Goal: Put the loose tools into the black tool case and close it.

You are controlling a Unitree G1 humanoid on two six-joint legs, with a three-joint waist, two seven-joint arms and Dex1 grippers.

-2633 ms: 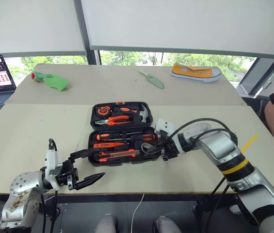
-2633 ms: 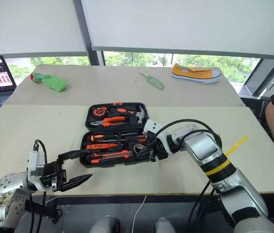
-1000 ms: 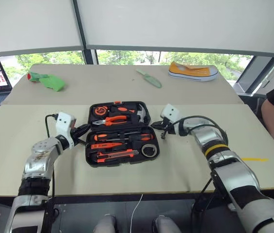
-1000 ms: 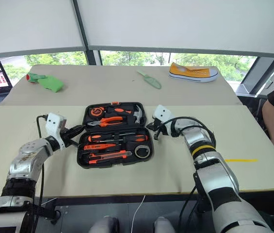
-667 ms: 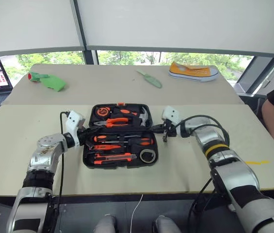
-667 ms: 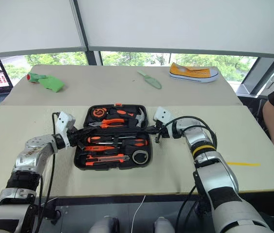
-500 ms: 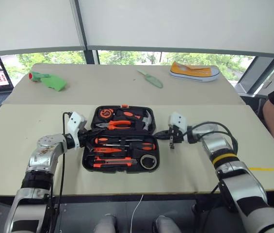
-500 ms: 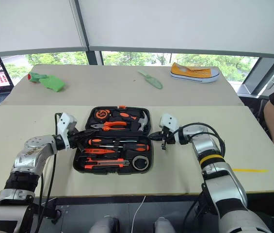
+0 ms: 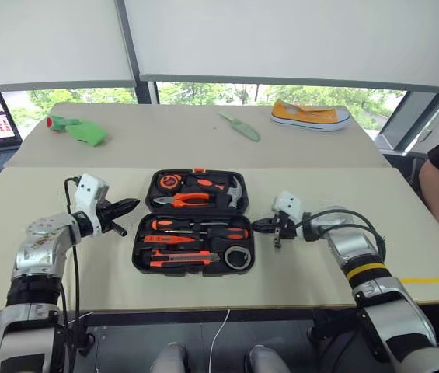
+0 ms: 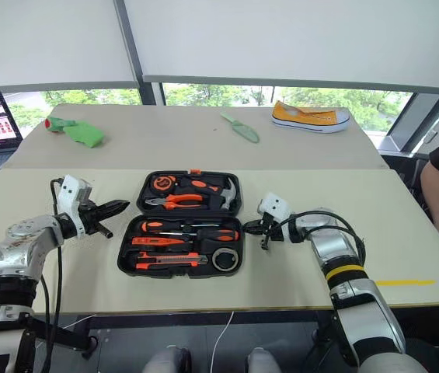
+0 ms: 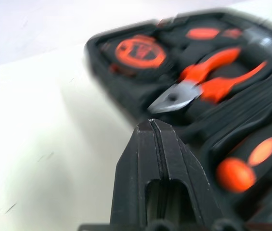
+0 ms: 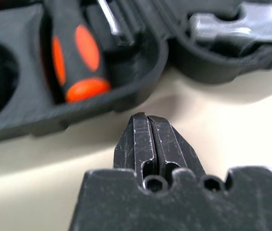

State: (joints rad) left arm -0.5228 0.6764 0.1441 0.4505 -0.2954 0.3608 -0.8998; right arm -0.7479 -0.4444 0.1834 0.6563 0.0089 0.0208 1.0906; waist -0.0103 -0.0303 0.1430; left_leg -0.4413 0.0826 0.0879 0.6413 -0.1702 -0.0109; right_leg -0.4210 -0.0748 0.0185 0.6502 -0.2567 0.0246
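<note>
left claw (image 9: 130, 205) withdrawn from tool case (image 9: 194, 223)

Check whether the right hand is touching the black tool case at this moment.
Apart. In the right wrist view, bare table shows between the shut right hand and the black tool case; the left eye view shows it just off the case's right edge.

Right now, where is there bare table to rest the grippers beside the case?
Bare table lies between tool case and each table edge, past left gripper and right gripper. The case's open halves are crowded.

Black tool case (image 9: 143, 241), orange-and-black screwdrivers (image 9: 196, 225)
</note>
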